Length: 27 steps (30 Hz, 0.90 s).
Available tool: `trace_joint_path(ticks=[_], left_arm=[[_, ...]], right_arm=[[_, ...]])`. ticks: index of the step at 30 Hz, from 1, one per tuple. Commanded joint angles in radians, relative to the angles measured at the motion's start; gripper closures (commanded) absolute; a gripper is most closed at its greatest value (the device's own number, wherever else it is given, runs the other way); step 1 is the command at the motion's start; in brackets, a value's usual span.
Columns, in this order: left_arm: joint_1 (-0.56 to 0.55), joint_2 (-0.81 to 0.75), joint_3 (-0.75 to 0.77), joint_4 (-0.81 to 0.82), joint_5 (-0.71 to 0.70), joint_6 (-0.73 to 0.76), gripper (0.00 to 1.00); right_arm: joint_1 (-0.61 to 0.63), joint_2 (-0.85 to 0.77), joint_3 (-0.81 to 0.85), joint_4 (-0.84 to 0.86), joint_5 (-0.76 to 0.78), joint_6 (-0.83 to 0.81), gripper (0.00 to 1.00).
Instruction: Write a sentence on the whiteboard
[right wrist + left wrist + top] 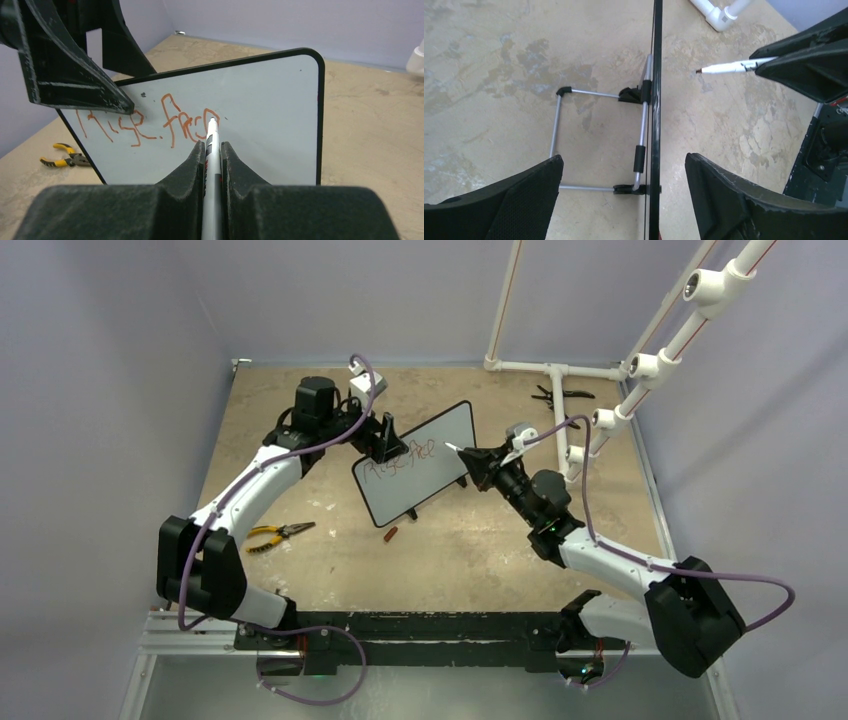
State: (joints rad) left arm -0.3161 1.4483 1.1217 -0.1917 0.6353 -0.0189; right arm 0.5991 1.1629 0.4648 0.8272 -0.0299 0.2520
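Two pincers serve you: the right pincer (212, 148) grips the marker (212, 131) to extend the sentence (140, 122); the left pincer (624, 159) gapes wide astride the whiteboard (270, 110), bracing nothing.

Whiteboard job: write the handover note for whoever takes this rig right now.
Left gripper: jaws open, one on each side of the whiteboard edge, with a gap on both sides.
Right gripper: shut on the marker, tip close to the board face but off it.
The board stands mid-table on its wire stand.
Done: the sentence so far, one line of red words, with the marker tip by the last letter.
Left: any remaining words. It is probably best to steady the board with the left jaws before pressing again.
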Motion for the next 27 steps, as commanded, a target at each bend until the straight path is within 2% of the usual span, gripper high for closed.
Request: trace_joint_path(ticks=[1,10,13,17,27], left_arm=[[-0.035,0.032,0.120,0.012,-0.061,-0.009,0.08],[-0.111,0.156,0.265,-0.026,-0.120,0.004,0.06],[-0.128,0.186,0.291,-0.043,-0.126,0.010,0.10],[-0.142,0.211,0.310,-0.052,-0.125,0.013,0.22],[-0.150,0.225,0.310,-0.058,-0.135,0.014,0.68]], right_arm=[[-0.022,-0.010,-0.005,0.041,-0.039,-0.014,1.00],[-0.039,0.055,0.043,0.046,-0.034,-0.015,1.00],[-0.042,0.083,0.066,0.043,-0.031,-0.019,1.00],[-0.045,0.117,0.093,0.045,-0.029,-0.020,1.00],[-0.046,0.165,0.129,0.049,-0.023,-0.022,1.00]])
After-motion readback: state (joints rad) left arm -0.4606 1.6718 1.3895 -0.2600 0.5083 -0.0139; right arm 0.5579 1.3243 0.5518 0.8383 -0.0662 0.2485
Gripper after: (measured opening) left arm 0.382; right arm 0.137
